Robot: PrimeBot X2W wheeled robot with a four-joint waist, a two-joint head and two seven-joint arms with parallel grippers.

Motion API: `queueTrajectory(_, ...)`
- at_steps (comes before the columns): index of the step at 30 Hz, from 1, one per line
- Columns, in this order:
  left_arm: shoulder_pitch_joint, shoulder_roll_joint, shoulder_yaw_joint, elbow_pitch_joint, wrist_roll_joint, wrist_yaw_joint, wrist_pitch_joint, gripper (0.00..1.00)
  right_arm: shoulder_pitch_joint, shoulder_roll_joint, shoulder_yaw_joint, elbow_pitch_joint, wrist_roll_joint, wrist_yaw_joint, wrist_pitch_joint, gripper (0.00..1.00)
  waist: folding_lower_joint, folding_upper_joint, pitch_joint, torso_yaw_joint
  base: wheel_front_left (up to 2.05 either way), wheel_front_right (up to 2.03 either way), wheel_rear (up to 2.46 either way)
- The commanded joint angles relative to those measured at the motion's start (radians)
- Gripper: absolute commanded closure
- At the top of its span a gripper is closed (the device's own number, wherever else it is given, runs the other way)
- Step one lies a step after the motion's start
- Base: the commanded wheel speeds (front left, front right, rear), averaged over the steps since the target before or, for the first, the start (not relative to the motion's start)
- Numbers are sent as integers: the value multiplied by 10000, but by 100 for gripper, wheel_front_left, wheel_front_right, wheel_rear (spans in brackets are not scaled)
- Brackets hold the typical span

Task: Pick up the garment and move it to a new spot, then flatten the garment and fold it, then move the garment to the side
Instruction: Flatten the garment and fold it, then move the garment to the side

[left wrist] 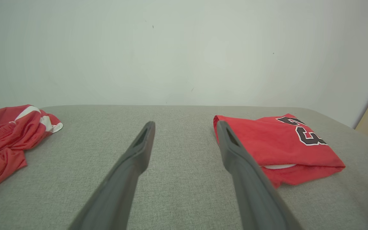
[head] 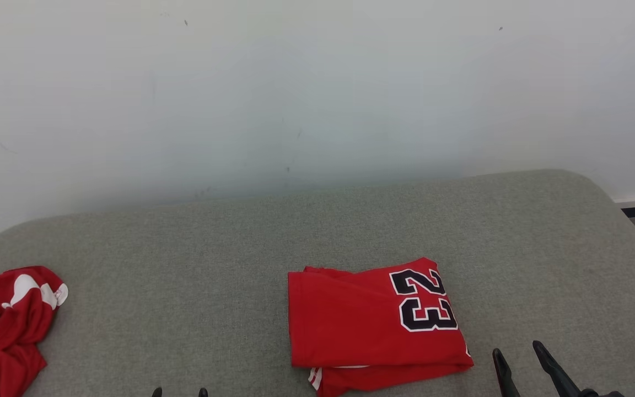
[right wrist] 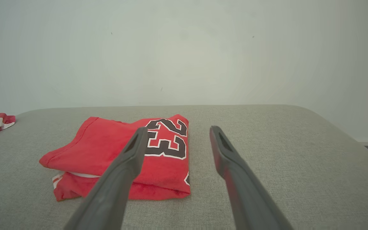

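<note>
The folded red shirt (head: pixel 372 317) sits in the middle of the grey cushion (head: pixel 185 264). The left claw (left wrist: pixel 185 124) and right claw (right wrist: pixel 178 128) are spread wide, empty — pinch all layers, lift together.

A folded garment (head: pixel 372 320) lies by the desk's (head: pixel 213 264) near edge, right of centre, with a crumpled garment (head: pixel 3 325) well apart at far left. The wall (head: pixel 295 82) stands behind. The right pincer (head: pixel 516 348) is just right of the folded garment, the left pincer (head: pixel 179 392) to its left.

Folded red garment (head: pixel 350 325): number 23 (head: pixel 424 300)
Black digits edged white, on the top layer toward the robot's right; slanted in the left wrist view, they probably read the same.
</note>
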State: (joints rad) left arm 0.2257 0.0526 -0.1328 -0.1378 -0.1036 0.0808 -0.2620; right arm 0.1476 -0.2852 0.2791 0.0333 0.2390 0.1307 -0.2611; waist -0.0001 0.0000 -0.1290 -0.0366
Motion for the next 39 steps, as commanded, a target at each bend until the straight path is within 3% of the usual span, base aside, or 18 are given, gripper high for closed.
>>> queueTrajectory(1,174,-12,64,32,88,-20,-40,0,55,-3,-1,27,71,1,-28,0,1,0,-1,-7,0,0,0)
queueTrajectory(27,44,-21,-176,158,-30,-13,-40,0,-313,185,302,483,389,1,-29,0,1,0,191,146,0,0,0)
queueTrajectory(32,-39,-21,-214,181,46,11,-38,0,-643,60,612,1137,1116,1,-29,0,1,0,352,162,0,0,0)
queueTrajectory(39,-256,-22,-420,266,110,-16,-40,0,-1935,-244,1096,2514,3335,1,-29,0,1,0,719,266,0,0,0)
